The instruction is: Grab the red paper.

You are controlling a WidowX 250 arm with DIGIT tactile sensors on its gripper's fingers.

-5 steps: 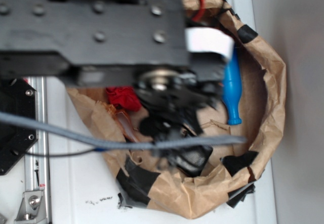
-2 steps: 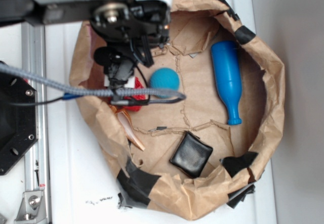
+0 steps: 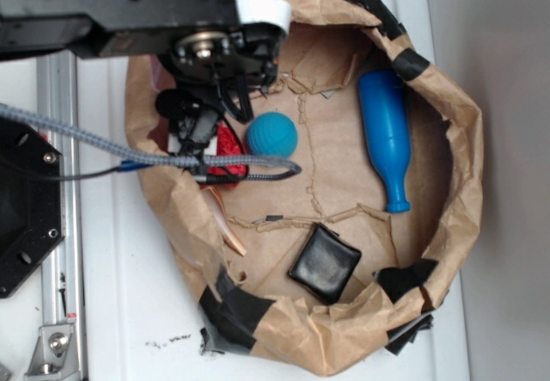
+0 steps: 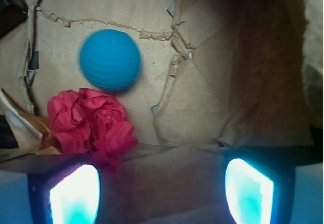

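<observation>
Wrist view: the gripper (image 4: 162,193) shows two glowing fingertips (image 4: 76,196) at the bottom corners, spread wide, with nothing between them.
Red paper: the red paper (image 4: 91,125) is a crumpled wad on the brown paper floor, just above the left fingertip and outside the gap.
Teal ball: the teal ball (image 4: 110,59) sits right beside the wad, at its upper right, and seems to touch it.
Exterior view: the arm (image 3: 129,7) reaches in from the upper left over a brown paper basket (image 3: 460,175) patched with black tape.
Paper from above: only a strip of the wad (image 3: 225,144) shows, under the gripper (image 3: 199,132) and a grey braided cable (image 3: 129,153), left of the ball (image 3: 272,134).
Blue bottle: a blue bottle (image 3: 385,136) lies at the right side of the basket, well apart from the wad.
Black pad: a black square pad (image 3: 323,263) lies near the lower rim.
</observation>
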